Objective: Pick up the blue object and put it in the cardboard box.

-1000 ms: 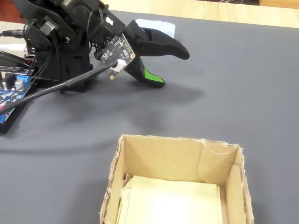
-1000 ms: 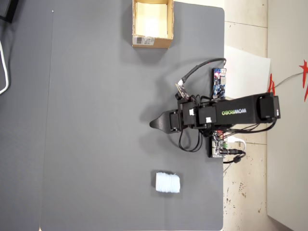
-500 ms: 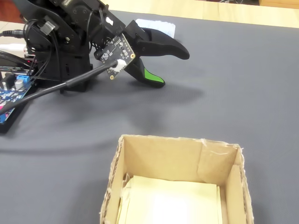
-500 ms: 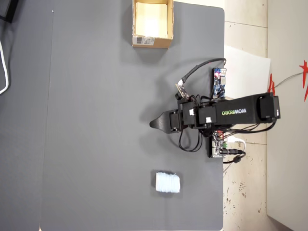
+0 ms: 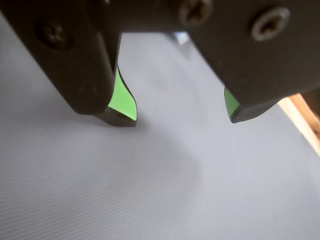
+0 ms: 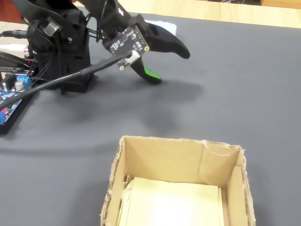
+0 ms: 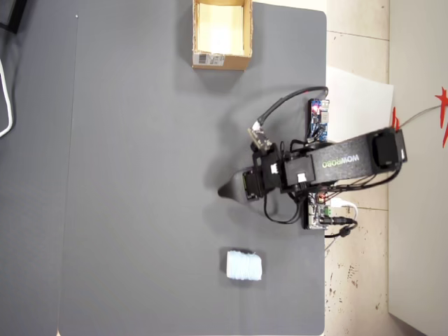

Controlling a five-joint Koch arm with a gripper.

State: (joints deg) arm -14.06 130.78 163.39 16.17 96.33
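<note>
Up close, through the wrist view, my gripper (image 5: 182,117) hangs with its jaws spread wide and nothing between them. One finger (image 5: 117,102) comes down from eleven o'clock and the other from two o'clock, each black with a green pad on its inner face. Below them lies only the grey mat (image 5: 150,190). A sliver of pale block (image 5: 181,37) peeks out at twelve o'clock, just under the gripper body, though too little shows to say more. A strip of wood runs along the edge at three o'clock.

Next, the fixed view. My gripper (image 6: 171,63) sits at twelve o'clock, low over the mat (image 6: 235,94), with one finger pointing down and showing its green pad and the other held out above it, so the jaws are well apart. My base (image 6: 59,47) stands at ten o'clock. The box (image 6: 176,183) fills six o'clock, open at the top, with a cream sheet on its floor. It is well apart from my fingers.

Last, the overhead view. My arm (image 7: 329,164) reaches in from three o'clock toward the middle of the mat (image 7: 140,140), and my gripper (image 7: 227,190) ends near the centre. The block (image 7: 243,266) lies at six o'clock, apart from my fingertips. The box (image 7: 220,59) sits at twelve o'clock by the mat's edge, its label facing the centre. A circuit board (image 7: 319,119) lies at two o'clock beside my arm.
</note>
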